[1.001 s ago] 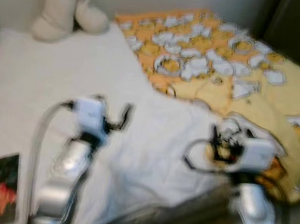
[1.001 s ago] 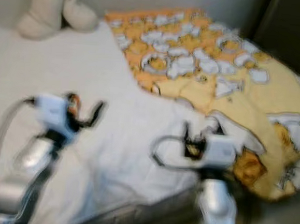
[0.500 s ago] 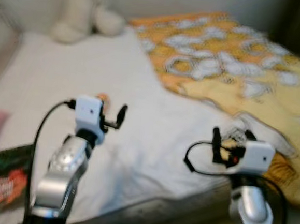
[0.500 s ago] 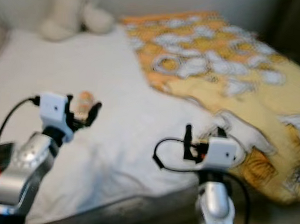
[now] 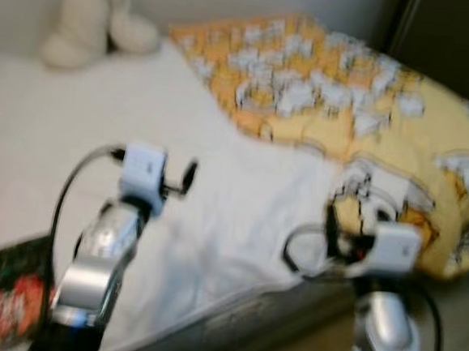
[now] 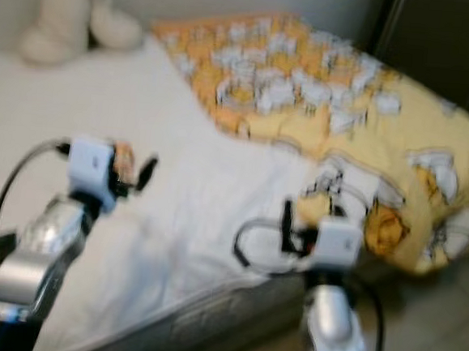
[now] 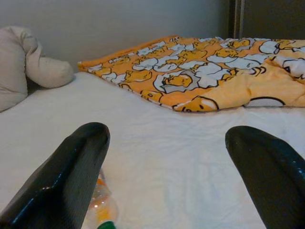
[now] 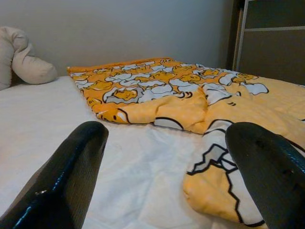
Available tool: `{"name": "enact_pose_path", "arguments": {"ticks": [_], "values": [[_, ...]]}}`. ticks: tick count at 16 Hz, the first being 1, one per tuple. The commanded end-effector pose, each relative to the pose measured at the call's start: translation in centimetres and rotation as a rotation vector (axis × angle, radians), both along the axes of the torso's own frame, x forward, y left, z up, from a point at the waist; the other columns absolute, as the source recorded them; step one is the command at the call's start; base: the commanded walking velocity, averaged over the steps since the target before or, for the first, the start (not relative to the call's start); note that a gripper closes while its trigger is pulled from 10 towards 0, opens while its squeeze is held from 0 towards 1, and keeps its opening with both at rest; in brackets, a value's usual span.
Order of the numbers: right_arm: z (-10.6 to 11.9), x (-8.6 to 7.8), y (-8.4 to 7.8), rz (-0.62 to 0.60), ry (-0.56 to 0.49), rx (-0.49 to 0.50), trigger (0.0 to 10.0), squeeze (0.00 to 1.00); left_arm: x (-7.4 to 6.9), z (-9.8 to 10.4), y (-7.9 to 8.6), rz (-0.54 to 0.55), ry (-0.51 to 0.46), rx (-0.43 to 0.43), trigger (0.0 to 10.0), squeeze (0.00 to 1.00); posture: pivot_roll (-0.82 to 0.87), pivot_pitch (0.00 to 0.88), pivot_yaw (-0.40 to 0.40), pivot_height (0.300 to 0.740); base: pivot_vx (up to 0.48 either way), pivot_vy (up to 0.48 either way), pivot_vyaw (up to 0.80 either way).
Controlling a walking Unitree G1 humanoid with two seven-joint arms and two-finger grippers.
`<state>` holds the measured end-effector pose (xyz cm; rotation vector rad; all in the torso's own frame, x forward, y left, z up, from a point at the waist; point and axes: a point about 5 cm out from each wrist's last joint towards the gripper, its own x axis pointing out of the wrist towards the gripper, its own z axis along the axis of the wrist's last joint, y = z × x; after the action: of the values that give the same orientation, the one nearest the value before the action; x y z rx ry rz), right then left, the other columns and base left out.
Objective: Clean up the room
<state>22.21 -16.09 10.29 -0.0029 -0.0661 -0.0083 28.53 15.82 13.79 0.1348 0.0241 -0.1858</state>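
1. A bed with a white sheet (image 5: 214,223) lies before the robot. A yellow and orange cartoon-print blanket (image 5: 345,111) covers its far right part.
2. The left gripper (image 7: 167,162) hovers well above the sheet, its two black fingers spread wide apart and holding nothing.
3. A small clear plastic bottle with an orange label (image 7: 101,206) lies on the sheet below and beyond the left finger (image 7: 62,181). It is probably the item to tidy up.
4. The right gripper (image 8: 167,167) hovers near the bed's front edge by the blanket's hem, fingers also wide apart and empty.
5. Risk: the head views are blurred, so the robot seems to be moving. Closing now could miss the bottle, or a finger could nudge it on the way down so it rolls across the soft sheet.
6. Around: a cream plush toy (image 5: 92,18) sits at the far end, and a dark book with a red picture (image 5: 6,296) lies at the near left, both well apart from the grippers.
7. Nothing lies between the left gripper and the bottle.
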Motion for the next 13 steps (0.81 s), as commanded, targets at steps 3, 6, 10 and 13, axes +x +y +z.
{"name": "enact_pose_path", "arguments": {"ticks": [3,6,10,13], "values": [[0.41,0.18,-0.24,-0.001,-0.019,-0.015,10.0,0.0,0.22,0.22,-0.33,-0.032,0.003,-0.01,10.0,0.0,-0.17,0.0,0.085,0.74,0.123,0.0,0.0],[0.34,0.13,-0.08,0.004,-0.017,-0.012,10.0,0.0,0.24,0.06,-0.35,-0.033,0.019,-0.002,10.0,0.0,-0.17,0.0,0.086,0.74,0.431,0.0,0.0],[0.18,0.11,0.03,0.007,-0.004,-0.016,10.0,0.0,0.36,0.13,-0.64,-0.05,0.019,0.019,10.0,0.0,-0.17,0.0,0.087,0.74,0.411,0.138,0.0],[0.03,0.12,0.08,0.006,0.007,-0.021,10.0,0.0,0.38,0.54,-0.81,-0.058,-0.004,0.017,10.0,0.0,-0.17,0.0,0.088,0.74,0.0,0.0,-0.63]]}}
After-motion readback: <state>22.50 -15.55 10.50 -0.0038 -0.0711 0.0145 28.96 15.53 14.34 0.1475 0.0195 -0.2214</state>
